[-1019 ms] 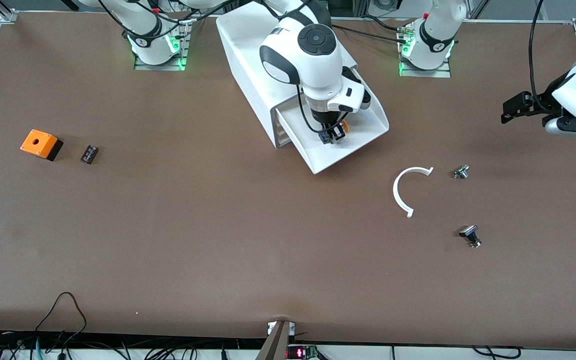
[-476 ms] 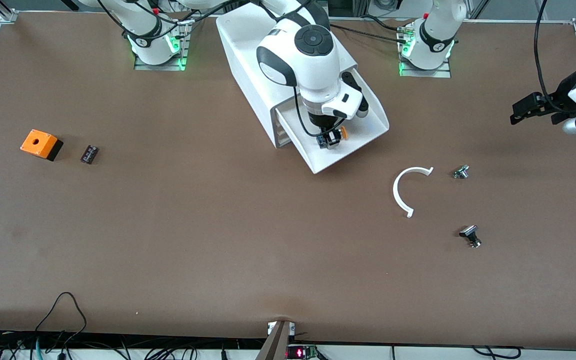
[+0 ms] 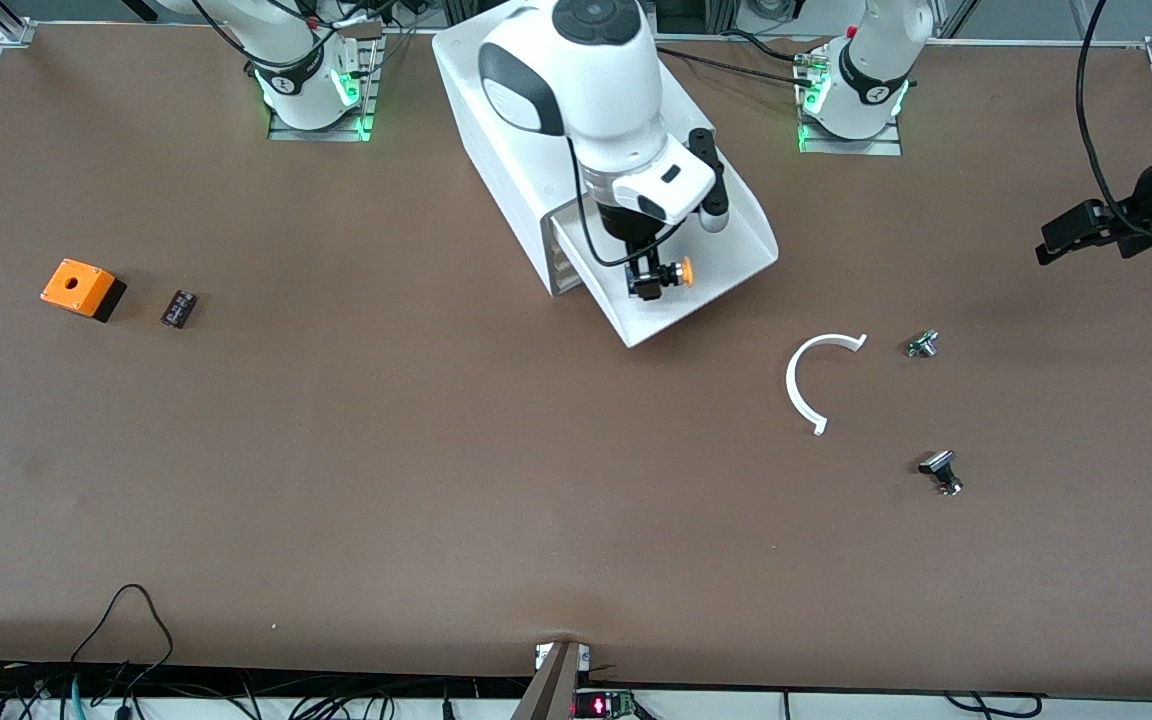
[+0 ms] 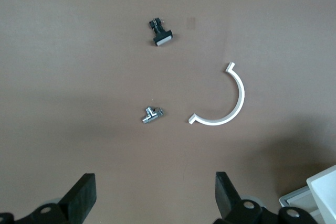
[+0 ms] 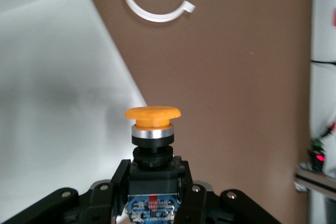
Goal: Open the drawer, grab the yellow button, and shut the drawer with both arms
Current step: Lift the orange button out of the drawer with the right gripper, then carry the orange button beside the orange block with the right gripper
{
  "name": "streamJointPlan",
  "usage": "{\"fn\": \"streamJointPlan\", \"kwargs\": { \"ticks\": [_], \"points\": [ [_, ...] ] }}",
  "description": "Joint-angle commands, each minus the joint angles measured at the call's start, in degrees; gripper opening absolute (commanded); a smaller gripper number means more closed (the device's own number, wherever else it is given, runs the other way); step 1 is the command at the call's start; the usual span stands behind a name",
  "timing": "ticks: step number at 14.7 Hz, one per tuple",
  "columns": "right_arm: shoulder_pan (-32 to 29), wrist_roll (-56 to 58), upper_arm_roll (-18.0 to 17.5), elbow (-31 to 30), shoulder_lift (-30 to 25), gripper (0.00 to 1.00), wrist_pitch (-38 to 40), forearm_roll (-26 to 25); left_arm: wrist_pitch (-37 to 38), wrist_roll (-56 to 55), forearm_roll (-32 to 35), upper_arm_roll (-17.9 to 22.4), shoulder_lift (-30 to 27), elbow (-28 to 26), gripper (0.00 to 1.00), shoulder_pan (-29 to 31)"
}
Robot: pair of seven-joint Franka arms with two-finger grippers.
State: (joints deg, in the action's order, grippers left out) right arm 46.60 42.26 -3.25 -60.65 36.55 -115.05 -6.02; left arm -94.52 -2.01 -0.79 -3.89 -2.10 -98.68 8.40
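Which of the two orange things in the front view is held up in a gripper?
The button with the orange mushroom cap: the right gripper holds it over the open drawer. The orange box sits on the table.

My front camera looks down from high across the table (image 3: pixel 336 480), facing both bases. My left wrist camera hangs well above the bare top; my right sits high too. All three share the white ring (image 3: pixel 814 380) (image 4: pixel 223 103) (image 5: pixel 155 3).
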Motion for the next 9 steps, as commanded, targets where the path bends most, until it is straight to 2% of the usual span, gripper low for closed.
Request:
{"fn": "streamJointPlan", "kwargs": {
  "ticks": [1,3,6,9],
  "points": [
    [0.08,-4.88,4.37,0.09,-2.96,0.16,1.93,-0.57,1.45,-0.89,1.41,-0.06,1.40,2.97,1.00,0.12],
    [-0.80,-11.20,7.19,0.09,-3.33,0.16,1.76,-0.31,3.28,-0.98,1.32,-0.24,1.22,3.05,1.00,0.12],
    [-3.00,-26.56,7.55,0.09,-3.33,0.16,2.11,2.67,3.47,-0.89,1.41,-0.59,1.22,3.14,1.00,0.12],
    [-4.05,-39.50,8.25,-0.17,-2.71,0.16,5.79,2.68,3.47,-0.89,1.41,-1.03,1.22,3.14,1.00,0.03]
  ]
}}
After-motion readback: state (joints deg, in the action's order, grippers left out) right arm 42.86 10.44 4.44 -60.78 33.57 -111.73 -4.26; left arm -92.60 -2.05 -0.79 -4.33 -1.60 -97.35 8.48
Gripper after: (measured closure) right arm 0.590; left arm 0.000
